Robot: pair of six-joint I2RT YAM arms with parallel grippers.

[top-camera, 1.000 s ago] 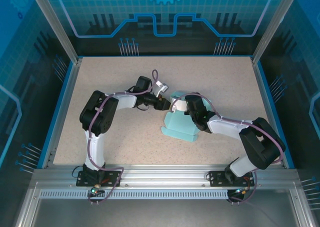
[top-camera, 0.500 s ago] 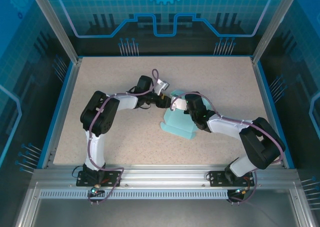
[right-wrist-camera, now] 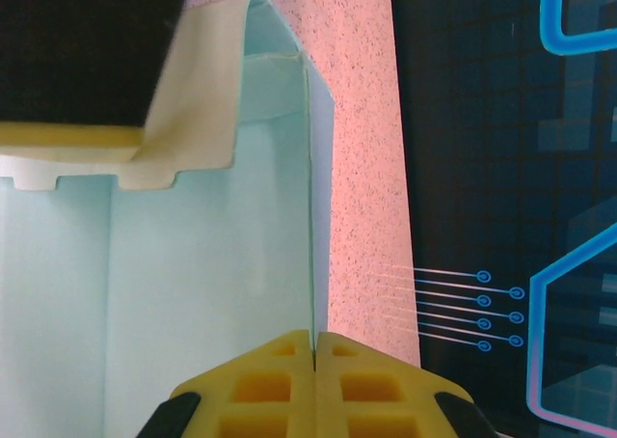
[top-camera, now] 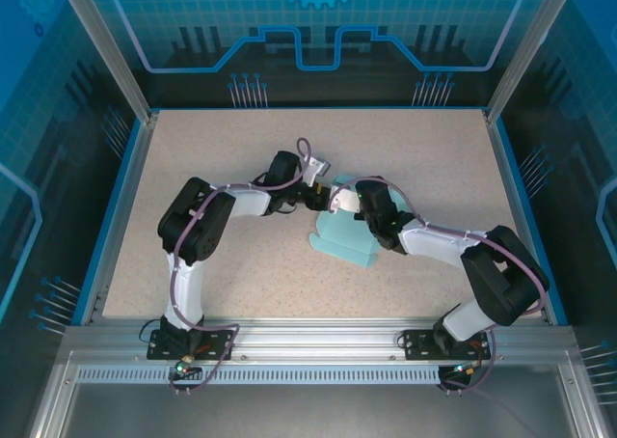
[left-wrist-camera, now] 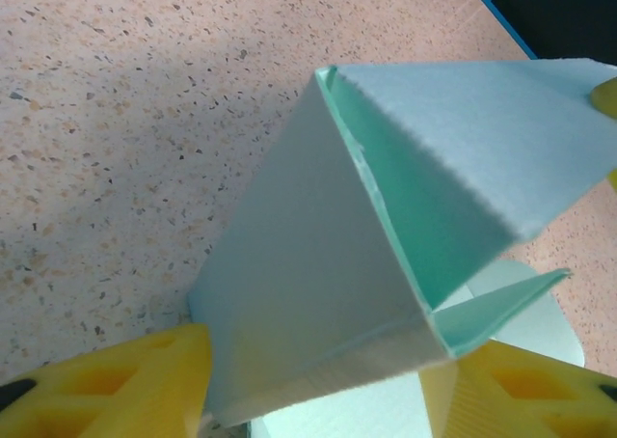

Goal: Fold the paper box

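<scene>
Box sits about mid-table, a little right of centre. It is pale teal and half folded, its near part flat on the table and its far end raised where the two grippers meet.

From the near edge both arms reach in. The left gripper comes at the box's far-left corner and the right gripper is just beside it, over the far end.

In the left wrist view the left gripper has its yellow fingers apart, one on each side of a raised fold of the box. Each looks to be against the paper, but I cannot tell whether they squeeze it. Beyond them the panels rise to a peaked, open wedge with a greener inner face, and a rounded flap lies flat at the lower right. Speckled table lies behind.

In the right wrist view the right gripper has its fingers pressed together on the edge of an upright panel of the box, which runs away from them. Farther off are table and a dark blue wall.
</scene>
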